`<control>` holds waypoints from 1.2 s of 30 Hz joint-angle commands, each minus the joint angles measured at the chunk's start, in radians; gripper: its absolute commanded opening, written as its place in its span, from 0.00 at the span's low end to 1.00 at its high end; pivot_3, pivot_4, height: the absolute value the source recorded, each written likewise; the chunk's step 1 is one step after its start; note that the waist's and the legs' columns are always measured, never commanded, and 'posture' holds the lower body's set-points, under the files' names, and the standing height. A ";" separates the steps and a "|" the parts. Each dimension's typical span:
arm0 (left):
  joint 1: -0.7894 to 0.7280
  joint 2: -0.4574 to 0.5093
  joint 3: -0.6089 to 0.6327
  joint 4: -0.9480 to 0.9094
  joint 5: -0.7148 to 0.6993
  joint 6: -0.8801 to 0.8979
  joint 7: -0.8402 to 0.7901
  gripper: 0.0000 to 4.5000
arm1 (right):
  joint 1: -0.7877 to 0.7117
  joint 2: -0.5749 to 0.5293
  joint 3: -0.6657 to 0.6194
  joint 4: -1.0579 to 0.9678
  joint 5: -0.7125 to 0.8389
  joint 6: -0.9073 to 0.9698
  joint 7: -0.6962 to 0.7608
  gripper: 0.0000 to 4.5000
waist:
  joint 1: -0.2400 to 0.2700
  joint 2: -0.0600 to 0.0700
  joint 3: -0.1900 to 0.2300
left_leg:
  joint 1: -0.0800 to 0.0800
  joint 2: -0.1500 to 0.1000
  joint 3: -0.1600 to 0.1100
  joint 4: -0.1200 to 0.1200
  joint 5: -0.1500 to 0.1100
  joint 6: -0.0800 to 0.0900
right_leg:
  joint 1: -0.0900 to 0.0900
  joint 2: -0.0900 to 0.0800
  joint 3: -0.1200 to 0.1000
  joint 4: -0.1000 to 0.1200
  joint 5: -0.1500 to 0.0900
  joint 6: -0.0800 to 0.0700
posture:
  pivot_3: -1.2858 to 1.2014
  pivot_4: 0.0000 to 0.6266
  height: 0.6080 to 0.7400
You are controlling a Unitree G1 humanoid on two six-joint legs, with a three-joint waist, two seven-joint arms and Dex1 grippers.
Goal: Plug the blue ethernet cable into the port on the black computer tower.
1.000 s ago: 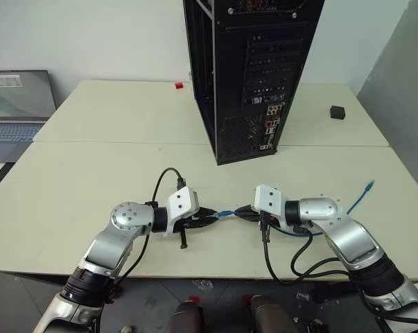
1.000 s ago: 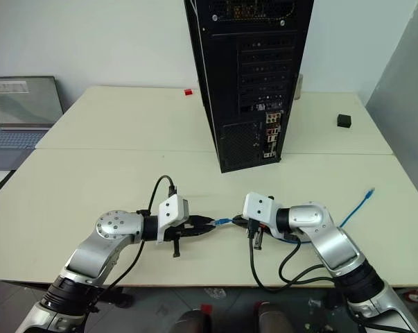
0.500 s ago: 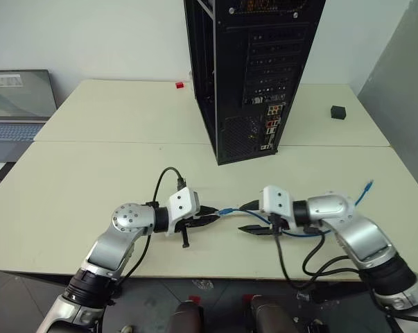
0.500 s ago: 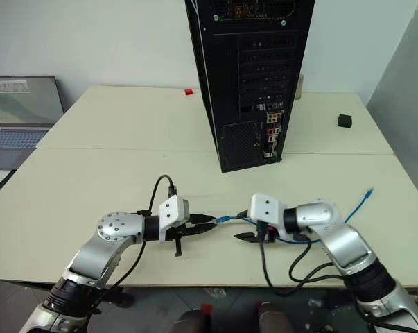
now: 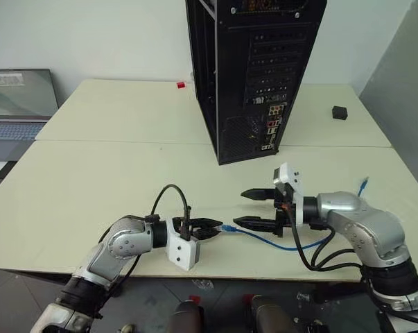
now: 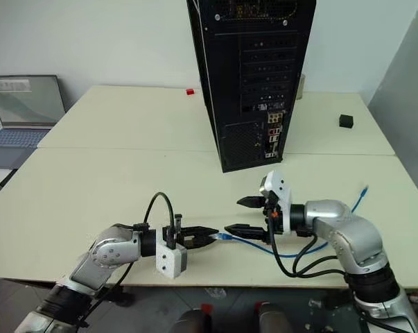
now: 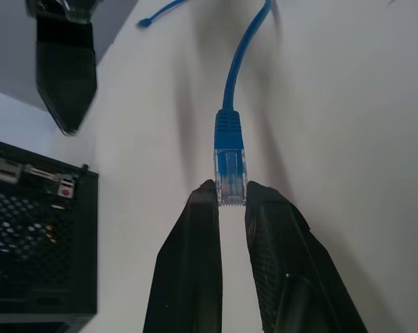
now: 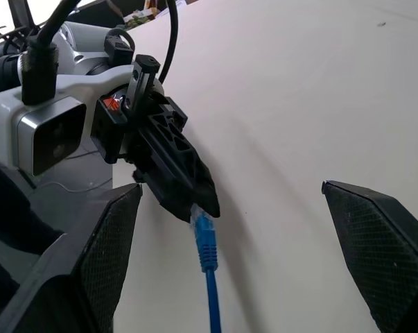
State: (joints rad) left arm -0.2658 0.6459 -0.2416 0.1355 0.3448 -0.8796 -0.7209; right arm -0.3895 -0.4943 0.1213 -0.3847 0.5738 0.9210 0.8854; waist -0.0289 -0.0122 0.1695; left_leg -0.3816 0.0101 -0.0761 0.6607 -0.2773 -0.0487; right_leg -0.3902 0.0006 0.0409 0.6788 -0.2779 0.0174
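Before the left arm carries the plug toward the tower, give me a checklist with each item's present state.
1. Left claw shut on the clear plug of the blue ethernet cable: ok.
2. Right claw open and off the cable: ok.
3. Plug tip free to enter a socket: not ok, it sits between the fingers.
4. Cable slack behind the plug: ok, it trails loose across the table.
5. Black computer tower with its connector side facing the robot: ok.
6. Port located among the connectors: cannot tell.
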 commanded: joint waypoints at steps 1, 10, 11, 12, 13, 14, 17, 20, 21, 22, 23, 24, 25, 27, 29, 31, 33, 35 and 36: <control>-0.032 -0.002 0.046 0.031 0.080 -0.087 0.135 0.06 | 0.014 0.038 -0.024 -0.054 0.063 0.045 -0.058 0.98 | 0.000 0.000 0.000 | 0.000 0.000 0.000 0.000 0.000 0.000 | 0.000 0.000 0.000 0.000 0.000 0.000 | 0.52 0.24 1.00; -0.033 0.000 0.055 0.056 0.169 -0.094 0.286 0.06 | 0.054 0.085 0.021 -0.040 0.020 -0.026 -0.136 0.98 | -0.002 0.000 0.000 | 0.000 0.000 0.001 0.000 0.000 0.000 | 0.000 0.000 -0.002 0.000 0.000 0.000 | 0.52 0.24 1.00; -0.039 -0.002 0.055 0.056 0.177 -0.090 0.299 0.06 | 0.053 0.094 0.024 -0.030 0.016 -0.034 -0.144 0.98 | -0.002 0.000 0.000 | 0.000 0.000 0.001 0.000 0.000 0.000 | 0.000 0.000 -0.002 0.000 0.000 0.000 | 0.52 0.24 1.00; -0.043 -0.003 0.055 0.056 0.183 -0.091 0.313 0.06 | 0.051 0.100 0.027 -0.023 0.014 -0.040 -0.149 0.98 | -0.002 0.000 0.000 | 0.001 0.000 0.001 0.000 0.000 0.000 | 0.000 0.000 -0.002 0.000 0.000 0.000 | 0.52 0.24 1.00; -0.046 -0.002 0.056 0.057 0.188 -0.092 0.326 0.06 | 0.050 0.107 0.031 -0.012 0.009 -0.046 -0.154 0.98 | -0.002 0.000 0.000 | 0.001 0.000 0.001 0.000 0.000 0.000 | 0.000 0.000 -0.003 0.000 0.000 0.000 | 0.52 0.24 1.00; -0.049 -0.001 0.054 0.058 0.191 -0.092 0.335 0.06 | 0.048 0.113 0.032 -0.002 0.008 -0.050 -0.158 0.98 | -0.002 0.000 0.000 | 0.001 0.000 0.001 0.000 0.000 0.000 | 0.000 0.000 -0.003 0.000 0.000 0.000 | 0.52 0.24 1.00; -0.053 0.007 0.046 0.060 0.199 -0.096 0.354 0.06 | 0.042 0.122 0.040 0.016 0.001 -0.060 -0.157 0.98 | -0.002 0.000 0.000 | 0.000 0.000 0.001 0.000 0.000 0.000 | 0.000 0.000 -0.003 0.001 0.000 0.000 | 0.52 0.24 1.00; -0.055 0.012 0.041 0.059 0.208 -0.098 0.370 0.06 | 0.037 0.121 0.047 0.035 -0.003 -0.068 -0.152 0.94 | -0.002 0.000 0.000 | 0.001 0.000 0.001 0.000 0.000 0.000 | 0.000 0.000 -0.003 0.001 0.000 0.000 | 0.52 0.24 1.00; -0.054 0.013 0.040 0.057 0.211 -0.098 0.373 0.06 | 0.036 0.122 0.048 0.039 -0.002 -0.069 -0.153 0.90 | -0.002 0.000 0.000 | 0.001 0.000 0.001 0.000 0.000 0.000 | 0.000 0.000 -0.003 0.001 0.000 0.000 | 0.52 0.24 1.00; -0.052 0.015 0.039 0.055 0.213 -0.098 0.376 0.06 | 0.036 0.123 0.048 0.042 0.000 -0.071 -0.153 0.88 | -0.002 0.000 0.000 | 0.001 0.000 0.001 0.000 0.000 0.000 | 0.000 0.000 -0.003 0.001 0.000 0.000 | 0.52 0.24 1.00; -0.050 0.017 0.038 0.052 0.213 -0.098 0.379 0.06 | 0.035 0.124 0.048 0.043 0.002 -0.073 -0.152 0.83 | -0.002 0.000 0.000 | 0.001 0.000 0.001 0.000 0.000 0.000 | 0.000 0.000 -0.003 0.001 0.000 0.000 | 0.52 0.24 1.00; -0.048 0.017 0.036 0.050 0.215 -0.098 0.382 0.06 | 0.034 0.124 0.049 0.046 0.005 -0.076 -0.149 0.78 | -0.002 0.000 0.000 | 0.001 0.000 0.001 0.000 0.000 0.000 | 0.000 0.000 -0.003 0.001 0.000 0.000 | 0.52 0.24 1.00; -0.047 0.018 0.035 0.048 0.215 -0.098 0.385 0.06 | 0.033 0.124 0.049 0.049 0.007 -0.078 -0.146 0.71 | -0.002 0.000 0.000 | 0.001 0.000 0.001 0.000 0.000 0.000 | 0.000 0.000 -0.003 0.001 0.000 0.000 | 0.52 0.24 1.00; -0.042 0.019 0.033 0.042 0.217 -0.099 0.389 0.06 | 0.032 0.124 0.049 0.052 0.010 -0.081 -0.144 0.62 | -0.002 0.000 0.000 | 0.001 0.000 0.001 0.000 0.000 0.000 | 0.000 0.000 -0.003 0.001 0.000 0.000 | 0.52 0.24 1.00; -0.038 0.021 0.031 0.038 0.217 -0.100 0.391 0.06 | 0.032 0.124 0.050 0.053 0.010 -0.082 -0.143 0.51 | -0.002 0.000 0.000 | 0.001 0.000 0.001 0.000 0.000 0.000 | 0.000 0.000 -0.003 0.001 0.000 0.000 | 0.52 0.24 1.00; -0.036 0.022 0.029 0.037 0.217 -0.101 0.393 0.06 | 0.033 0.125 0.049 0.054 0.012 -0.081 -0.144 0.41 | -0.002 0.000 0.000 | 0.001 0.000 0.001 0.000 0.000 0.000 | 0.000 0.000 -0.003 0.001 0.000 0.000 | 0.52 0.24 1.00; -0.034 0.023 0.027 0.035 0.217 -0.104 0.395 0.06 | 0.034 0.124 0.049 0.055 0.012 -0.081 -0.143 0.29 | -0.002 0.000 0.000 | 0.001 0.000 0.001 0.000 0.000 0.000 | 0.000 0.000 -0.003 0.001 0.000 0.000 | 0.52 0.24 1.00; -0.033 0.024 0.023 0.035 0.214 -0.108 0.395 0.06 | 0.035 0.124 0.048 0.055 0.014 -0.079 -0.142 0.18 | -0.002 0.000 0.000 | 0.001 0.000 0.001 0.000 0.000 0.000 | 0.000 0.000 -0.003 0.001 0.000 0.000 | 0.52 0.24 1.00; -0.033 0.025 0.021 0.035 0.214 -0.111 0.395 0.06 | 0.035 0.123 0.048 0.056 0.015 -0.079 -0.142 0.11 | -0.002 0.000 0.000 | 0.001 0.000 0.001 0.000 0.000 0.000 | 0.000 0.000 -0.003 0.001 0.000 0.000 | 0.52 0.24 1.00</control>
State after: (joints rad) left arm -0.2995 0.6619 -0.2120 0.1990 0.5649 -0.9728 -0.3383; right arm -0.3403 -0.3752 0.1777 -0.3056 0.5708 0.8583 0.7310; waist -0.0310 -0.0122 0.1695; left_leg -0.3810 0.0101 -0.0752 0.6603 -0.2774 -0.0486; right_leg -0.3903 0.0010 0.0380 0.6794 -0.2780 0.0177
